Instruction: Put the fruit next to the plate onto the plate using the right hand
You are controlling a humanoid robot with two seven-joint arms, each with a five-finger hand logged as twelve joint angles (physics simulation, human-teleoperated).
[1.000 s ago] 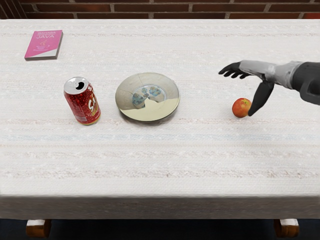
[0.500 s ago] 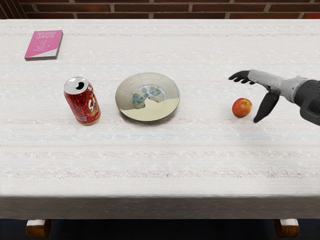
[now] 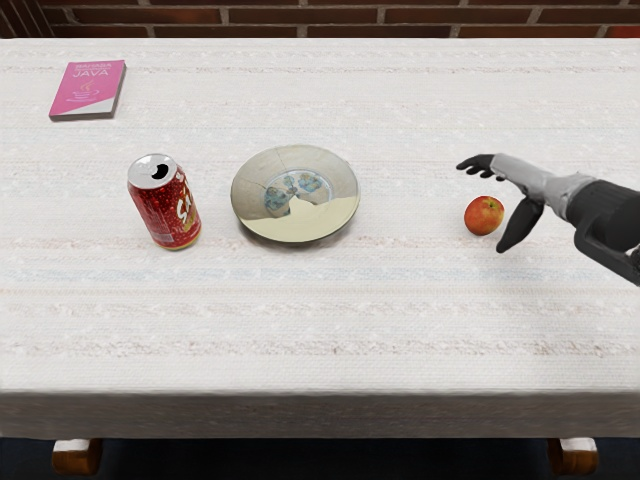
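Note:
A small red-orange apple (image 3: 484, 215) lies on the white tablecloth, well to the right of the ceramic plate (image 3: 295, 192). My right hand (image 3: 503, 195) comes in from the right edge and hovers just right of the apple. Its fingers (image 3: 478, 164) are spread above and behind the fruit, and the thumb (image 3: 520, 228) points down beside it. The hand is open and holds nothing. The plate carries nothing. The left arm does not show.
A red soda can (image 3: 165, 201) stands left of the plate. A pink book (image 3: 89, 89) lies at the far left back corner. A brick wall runs behind the table (image 3: 320, 330), whose front edge is near the bottom.
My right hand first drew back to the right, away from the apple, then shifted slightly back toward it and lower. The apple has not moved.

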